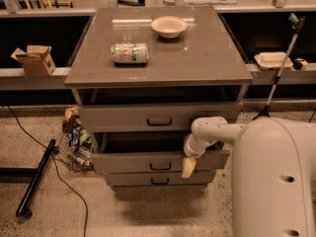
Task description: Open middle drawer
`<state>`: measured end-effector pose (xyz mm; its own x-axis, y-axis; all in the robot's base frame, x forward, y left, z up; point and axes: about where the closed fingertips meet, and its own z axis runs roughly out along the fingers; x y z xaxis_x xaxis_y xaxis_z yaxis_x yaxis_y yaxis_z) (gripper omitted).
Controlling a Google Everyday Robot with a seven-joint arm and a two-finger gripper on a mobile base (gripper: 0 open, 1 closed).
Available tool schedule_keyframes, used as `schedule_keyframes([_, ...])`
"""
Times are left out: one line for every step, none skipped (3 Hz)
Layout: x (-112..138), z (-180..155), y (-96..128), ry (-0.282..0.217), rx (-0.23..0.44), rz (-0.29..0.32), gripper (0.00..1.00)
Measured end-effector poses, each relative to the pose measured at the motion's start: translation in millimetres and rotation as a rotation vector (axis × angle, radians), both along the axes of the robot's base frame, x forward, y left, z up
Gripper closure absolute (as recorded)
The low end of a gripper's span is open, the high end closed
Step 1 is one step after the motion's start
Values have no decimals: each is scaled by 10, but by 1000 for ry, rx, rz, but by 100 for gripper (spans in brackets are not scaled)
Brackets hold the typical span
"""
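1. The robot's white body is nearest, to the right of and in front of the middle drawer.
2. Its arm reaches left to the right part of that drawer's front. The pincer hangs down against it, right of the small dark handle. Whether the pincer is apart or together cannot be told.
3. The middle drawer stands partly out, its front forward of the drawers around it, with a dark gap above it.
4. Just below it sits the lowest drawer, set further back.
5. Above the gap is the top drawer.
6. Left of the middle drawer, on the floor, lie a heap of wrappers and a black pole.
7. Above the middle drawer, the tabletop carries a can lying on its side and, further back, a bowl.
8. Far up and left of it, a cardboard box sits on a ledge.
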<state>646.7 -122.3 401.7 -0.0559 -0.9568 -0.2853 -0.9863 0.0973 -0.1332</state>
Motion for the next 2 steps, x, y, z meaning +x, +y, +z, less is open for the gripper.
schedule_keyframes([-105, 14, -8, 44, -6, 35, 0])
schedule_keyframes([-329, 44, -39, 132, -22, 86, 0])
